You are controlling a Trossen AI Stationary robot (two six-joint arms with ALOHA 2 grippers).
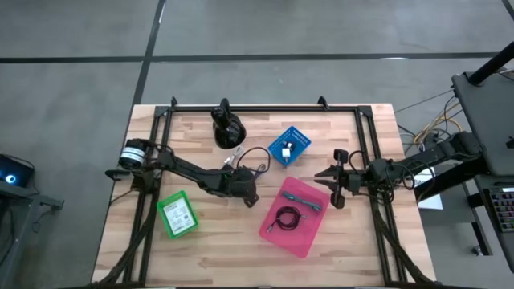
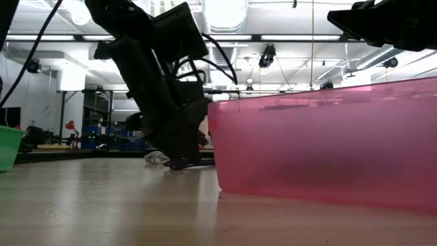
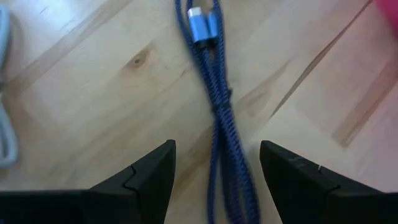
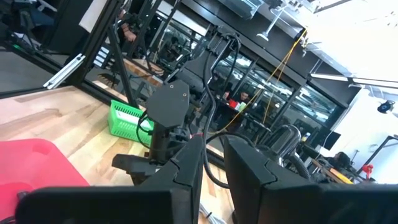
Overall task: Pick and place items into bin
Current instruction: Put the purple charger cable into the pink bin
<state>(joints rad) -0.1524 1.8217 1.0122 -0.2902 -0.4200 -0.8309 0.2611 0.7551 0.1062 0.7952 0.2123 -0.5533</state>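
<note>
A blue braided cable [image 3: 224,124] with a silver-blue connector [image 3: 200,25] lies flat on the wooden table. My left gripper [image 3: 217,177] is open just above it, one finger on each side, apart from it. In the high view my left gripper [image 1: 247,195] is low near the table's middle, left of the pink bin [image 1: 312,234]. That bin holds a black coiled cable [image 1: 287,217] and a greyish cable [image 1: 303,199]. My right gripper [image 1: 319,178] is slightly open and empty, hovering by the bin's far right corner.
A blue bin [image 1: 280,153] with white items sits beyond the pink one, and a green bin [image 1: 177,215] sits toward the near left. A black rounded stand [image 1: 226,128] stands at the far edge. A white cable [image 3: 5,137] lies nearby.
</note>
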